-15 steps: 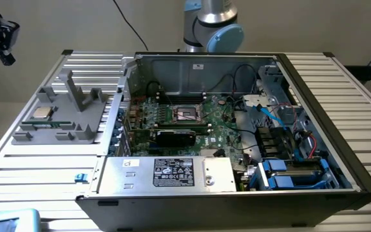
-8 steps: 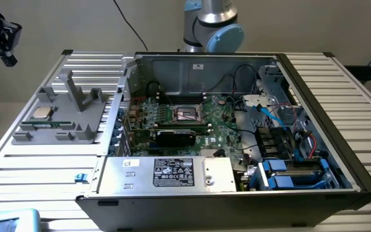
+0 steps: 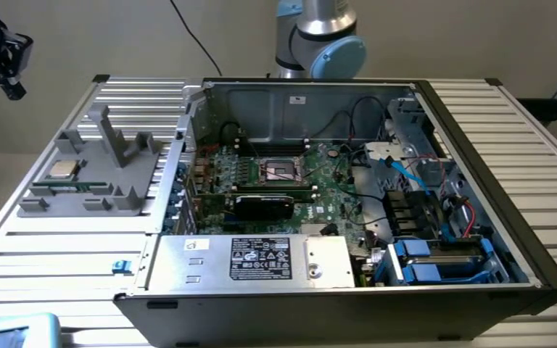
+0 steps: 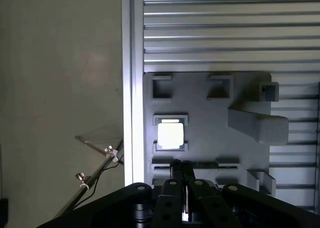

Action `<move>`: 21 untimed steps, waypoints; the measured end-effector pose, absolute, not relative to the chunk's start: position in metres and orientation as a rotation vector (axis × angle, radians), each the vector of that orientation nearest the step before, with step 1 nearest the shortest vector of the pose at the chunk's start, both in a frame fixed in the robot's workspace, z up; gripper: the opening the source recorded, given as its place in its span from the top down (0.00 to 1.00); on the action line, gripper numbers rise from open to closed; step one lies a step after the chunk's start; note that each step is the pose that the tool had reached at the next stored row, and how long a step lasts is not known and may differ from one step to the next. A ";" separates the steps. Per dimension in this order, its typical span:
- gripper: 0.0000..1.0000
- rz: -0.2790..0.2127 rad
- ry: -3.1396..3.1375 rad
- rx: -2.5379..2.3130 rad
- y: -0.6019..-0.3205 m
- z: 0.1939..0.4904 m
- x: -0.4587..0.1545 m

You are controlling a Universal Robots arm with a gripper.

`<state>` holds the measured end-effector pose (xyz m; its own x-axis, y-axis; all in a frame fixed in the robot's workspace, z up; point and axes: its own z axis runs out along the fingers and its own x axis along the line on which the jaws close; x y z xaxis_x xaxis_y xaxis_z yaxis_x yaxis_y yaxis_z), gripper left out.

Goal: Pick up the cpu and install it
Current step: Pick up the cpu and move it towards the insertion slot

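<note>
The cpu, a small square chip with a shiny top, lies in a pocket of the grey holder block on the slatted table, at the exterior view's left of the computer case. In the wrist view the cpu glares bright white in that pocket. My gripper hangs high above it with both fingers pressed together, shut on nothing. In the exterior view the gripper is a dark shape well above the table's far left corner. The dark square socket sits on the green motherboard inside the case.
The open computer case fills the middle of the table, with a silver power supply box, cables and blue drive bays inside. Two grey posts rise from the holder block. The arm's base stands behind the case.
</note>
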<state>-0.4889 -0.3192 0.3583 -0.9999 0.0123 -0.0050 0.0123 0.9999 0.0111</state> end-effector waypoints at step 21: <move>0.34 0.017 3.136 0.019 -0.319 0.355 -0.489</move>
